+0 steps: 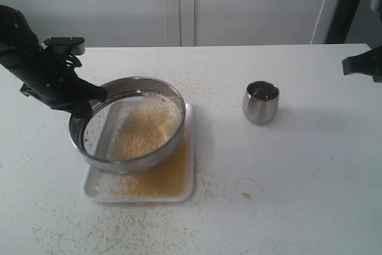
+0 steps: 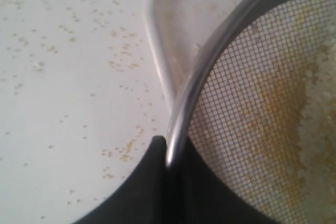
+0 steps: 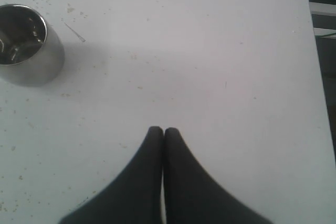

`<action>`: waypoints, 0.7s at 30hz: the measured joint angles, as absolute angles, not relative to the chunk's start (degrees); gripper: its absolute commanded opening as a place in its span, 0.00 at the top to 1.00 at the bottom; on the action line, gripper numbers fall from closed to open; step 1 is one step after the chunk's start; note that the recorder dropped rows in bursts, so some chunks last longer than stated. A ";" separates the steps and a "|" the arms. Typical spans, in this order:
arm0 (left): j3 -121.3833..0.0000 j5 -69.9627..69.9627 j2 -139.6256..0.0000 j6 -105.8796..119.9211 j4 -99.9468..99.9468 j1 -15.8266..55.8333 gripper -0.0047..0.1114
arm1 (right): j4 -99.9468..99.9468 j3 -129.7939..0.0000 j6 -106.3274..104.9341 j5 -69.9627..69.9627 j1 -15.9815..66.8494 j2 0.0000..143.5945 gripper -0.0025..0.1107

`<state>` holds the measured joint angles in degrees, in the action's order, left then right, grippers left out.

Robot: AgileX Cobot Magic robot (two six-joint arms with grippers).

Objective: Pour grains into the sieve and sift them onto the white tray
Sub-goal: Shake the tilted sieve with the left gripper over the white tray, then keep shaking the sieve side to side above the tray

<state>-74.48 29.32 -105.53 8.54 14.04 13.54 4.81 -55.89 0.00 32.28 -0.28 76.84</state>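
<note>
- Where the left fingers (image 2: 149, 187) meet the sieve (image 1: 143, 160), they are pinched almost closed on its steel rim, with one black finger outside the ring and the other inside against the mesh.
- Seen from the exterior view, that grip is on the sieve's left side, and the ring hangs tilted over the white tray (image 1: 95, 189).
- Its shape is wide, round and shallow: a polished steel wall around a floor of fine grey square-weave mesh.
- Pale, whitish-yellow grains (image 1: 143, 129) lie on the mesh, mostly away from the gripped edge.
- A finer golden layer covers much of the tray below, and loose specks dot the white bench (image 1: 298, 195) around it.
- Flat and rectangular, the tray has rounded corners and a low raised rim.
- The right fingers (image 3: 149, 171) are pressed together on nothing, over bare bench and well apart from the sieve.
- A small rounded steel cup (image 1: 261, 103) stands upright between them and the tray.
</note>
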 measured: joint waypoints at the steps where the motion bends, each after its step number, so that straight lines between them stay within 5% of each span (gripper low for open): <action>1: -74.48 30.30 -105.53 12.40 14.04 14.01 0.96 | 4.81 -55.89 0.00 32.28 -0.28 76.84 0.98; 8: -74.48 28.74 -105.53 1.05 14.05 13.49 0.96 | 4.81 -55.89 0.00 32.28 -0.28 76.84 0.98; 15: -74.48 31.07 -105.53 16.46 14.04 14.12 0.96 | 4.81 -55.89 0.00 32.28 -0.28 76.84 0.98; 21: -74.48 27.68 -105.53 0.00 14.30 12.92 0.96 | 4.81 -55.89 0.00 32.28 -0.28 76.84 0.98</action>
<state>-74.48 27.68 -105.53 0.00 14.30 12.92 4.81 -55.89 0.00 32.28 -0.28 76.84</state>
